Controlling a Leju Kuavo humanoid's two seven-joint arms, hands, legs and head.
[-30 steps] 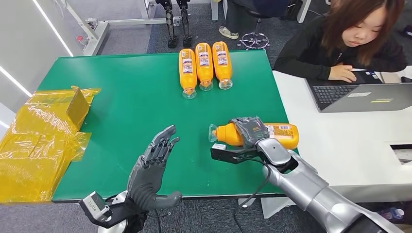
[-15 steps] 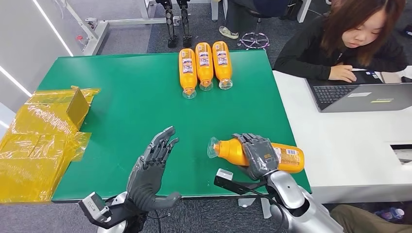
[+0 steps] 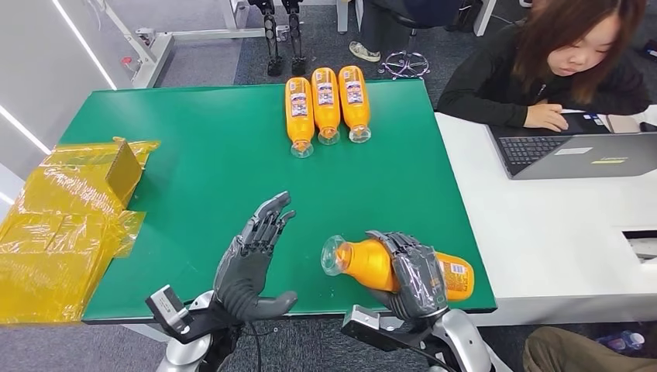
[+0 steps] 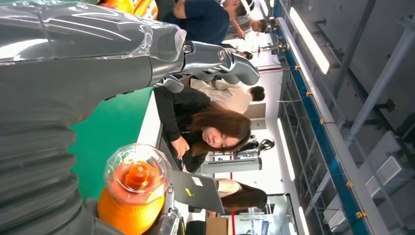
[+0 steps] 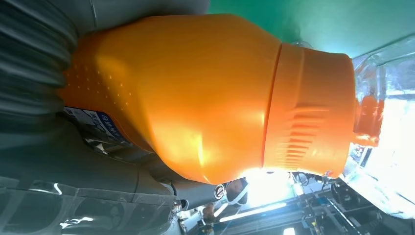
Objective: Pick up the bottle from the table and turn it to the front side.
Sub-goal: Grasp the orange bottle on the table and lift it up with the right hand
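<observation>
- Orange bottle [image 3: 372, 263], its middle hidden by the right hand [image 3: 418, 275] gripping it.
- Left hand [image 3: 252, 260] open, holding nothing.
- 3 bottles [image 3: 326, 105] lie on the green table [image 3: 194, 163].

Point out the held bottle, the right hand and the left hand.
held bottle [image 3: 362, 262], head view, orange shoulder.
right hand [image 3: 414, 273], head view, back of hand.
left hand [image 3: 249, 263], head view, palm.

The right hand [image 3: 414, 273] wraps over the bottle [image 3: 370, 262] — its middle and most of the label are covered. The label's small print is unreadable, and the person [image 3: 552, 66] is cut off at the frame's top edge.
</observation>
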